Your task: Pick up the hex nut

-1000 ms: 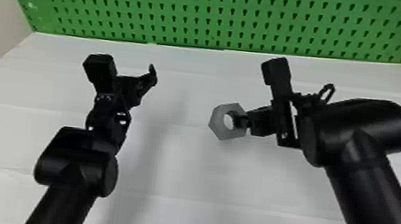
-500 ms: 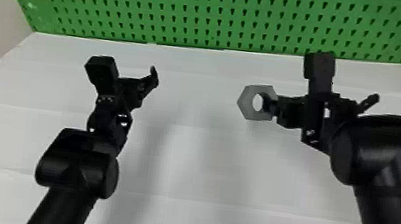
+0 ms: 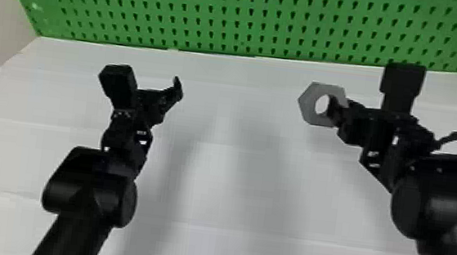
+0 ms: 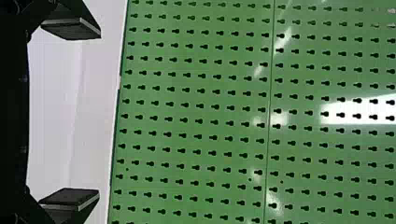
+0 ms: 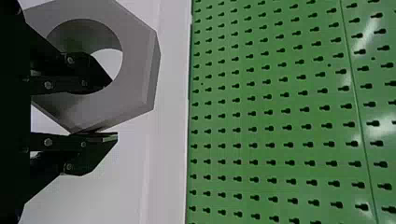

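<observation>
At the back of a wide white worktop [image 3: 215,201] stands a green pegboard [image 3: 248,20]. Two black arms come in: the L arm [image 3: 83,199] is parked on its side, the R arm [image 3: 453,208] has the job. L gripper [image 4: 99,113]: fingers spread, holding nothing. R gripper [image 5: 114,110]: closed on the grey hex nut [image 3: 306,103], one finger thru the hole, the other outside the rim, so the ring wall is pinched b/w them. Nut sticks out past the fingertips, toward the robot's L, and looks to be above the worktop, judging by the shadow. Step in hand: prob. the lift, pick-up approx. done. Next move calls for a firm grip & a slow, steady raise/hold, w/ no twist.
</observation>
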`<action>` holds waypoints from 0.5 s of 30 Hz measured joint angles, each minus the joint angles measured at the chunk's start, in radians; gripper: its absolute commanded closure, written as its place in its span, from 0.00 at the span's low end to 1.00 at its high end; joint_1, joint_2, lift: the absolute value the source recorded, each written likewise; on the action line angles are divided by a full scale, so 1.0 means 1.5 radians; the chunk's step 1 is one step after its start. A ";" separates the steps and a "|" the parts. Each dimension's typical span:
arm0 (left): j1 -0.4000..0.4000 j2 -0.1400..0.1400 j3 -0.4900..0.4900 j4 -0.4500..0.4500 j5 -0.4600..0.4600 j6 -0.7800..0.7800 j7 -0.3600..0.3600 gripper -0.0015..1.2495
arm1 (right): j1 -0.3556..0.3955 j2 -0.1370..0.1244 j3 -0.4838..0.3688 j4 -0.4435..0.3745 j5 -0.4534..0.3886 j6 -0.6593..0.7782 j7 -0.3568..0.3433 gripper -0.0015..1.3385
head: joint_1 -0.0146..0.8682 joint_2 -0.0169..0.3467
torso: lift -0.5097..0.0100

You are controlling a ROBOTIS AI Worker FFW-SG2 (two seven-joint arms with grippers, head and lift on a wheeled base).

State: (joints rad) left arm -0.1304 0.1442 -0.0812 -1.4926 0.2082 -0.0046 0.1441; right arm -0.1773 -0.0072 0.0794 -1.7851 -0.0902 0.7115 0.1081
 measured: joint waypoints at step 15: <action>-0.001 -0.005 0.000 0.000 0.001 0.000 0.000 0.07 | 0.087 0.003 -0.020 -0.006 0.000 -0.200 -0.093 0.68 | 0.91 0.46 | 0.83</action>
State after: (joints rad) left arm -0.1318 0.1366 -0.0811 -1.4926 0.2091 -0.0046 0.1441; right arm -0.0464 -0.0034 0.0493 -1.7936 -0.0897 0.4111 -0.0311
